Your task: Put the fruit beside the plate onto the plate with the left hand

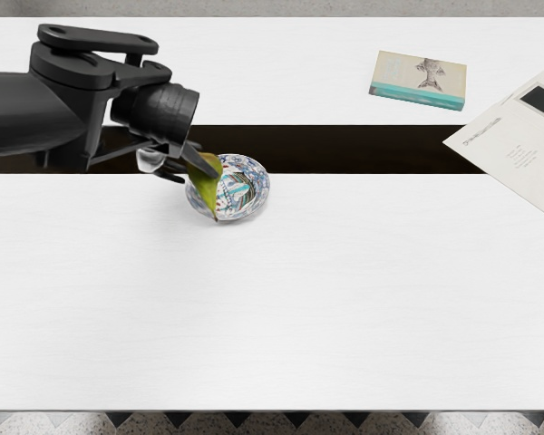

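My left arm comes in from the left edge, and its hand (183,165) hangs over the left rim of the patterned blue and white plate (245,186). The fingers are curled on a yellow-green fruit (205,188), which looks like a banana. The fruit hangs down over the plate's left side, its tip near the front rim. Whether it touches the plate I cannot tell. The hand's palm side is hidden behind the dark wrist. The right arm does not show.
A teal-edged book (419,79) lies at the back right. White papers (517,145) spread along the right edge. A dark gap (363,149) runs between the back and front table tops, just behind the plate.
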`<state>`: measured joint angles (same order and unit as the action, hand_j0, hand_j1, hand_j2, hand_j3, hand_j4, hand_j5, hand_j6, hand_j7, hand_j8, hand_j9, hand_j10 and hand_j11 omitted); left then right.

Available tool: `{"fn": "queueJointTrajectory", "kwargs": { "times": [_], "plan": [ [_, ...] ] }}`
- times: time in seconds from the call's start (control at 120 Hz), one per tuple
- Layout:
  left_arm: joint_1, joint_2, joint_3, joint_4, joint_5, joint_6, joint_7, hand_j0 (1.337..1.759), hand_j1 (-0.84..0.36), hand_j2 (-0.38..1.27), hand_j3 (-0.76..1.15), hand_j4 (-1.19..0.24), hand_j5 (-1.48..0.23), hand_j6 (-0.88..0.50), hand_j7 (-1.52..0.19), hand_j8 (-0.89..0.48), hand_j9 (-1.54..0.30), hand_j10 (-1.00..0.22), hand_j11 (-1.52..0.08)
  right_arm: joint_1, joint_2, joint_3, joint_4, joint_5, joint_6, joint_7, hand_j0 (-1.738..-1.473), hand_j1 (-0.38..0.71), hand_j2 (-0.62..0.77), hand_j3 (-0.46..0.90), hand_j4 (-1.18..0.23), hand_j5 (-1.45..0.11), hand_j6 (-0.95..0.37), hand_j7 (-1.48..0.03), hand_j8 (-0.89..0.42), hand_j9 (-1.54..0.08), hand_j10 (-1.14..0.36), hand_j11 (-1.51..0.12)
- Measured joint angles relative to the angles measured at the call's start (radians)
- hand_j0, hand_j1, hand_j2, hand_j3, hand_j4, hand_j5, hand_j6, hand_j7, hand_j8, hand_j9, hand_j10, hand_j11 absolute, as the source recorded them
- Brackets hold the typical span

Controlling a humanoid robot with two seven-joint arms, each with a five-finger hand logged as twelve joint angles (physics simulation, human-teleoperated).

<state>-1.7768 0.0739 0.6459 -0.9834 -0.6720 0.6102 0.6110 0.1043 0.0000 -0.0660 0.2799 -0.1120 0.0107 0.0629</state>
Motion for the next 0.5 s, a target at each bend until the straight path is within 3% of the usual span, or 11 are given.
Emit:
{"fn": "queueJointTrajectory", "kwargs": {
  "times": [0.5],
  "plan": [
    [0.044, -0.034, -0.02, 0.024, 0.015, 0.0, 0.0, 1.658, -0.32, 0.45, 0.0, -0.62, -0.83, -0.49, -0.82, -0.53, -0.82, -0.62, -0.82, 0.0, 0.0, 0.0, 0.0, 0.0, 0.0, 0.0, -1.658, -0.33, 0.0, 0.0, -0.01, -0.02, -0.01, -0.02, -0.01, -0.02, -0.01, -0.02]
  ]
}}
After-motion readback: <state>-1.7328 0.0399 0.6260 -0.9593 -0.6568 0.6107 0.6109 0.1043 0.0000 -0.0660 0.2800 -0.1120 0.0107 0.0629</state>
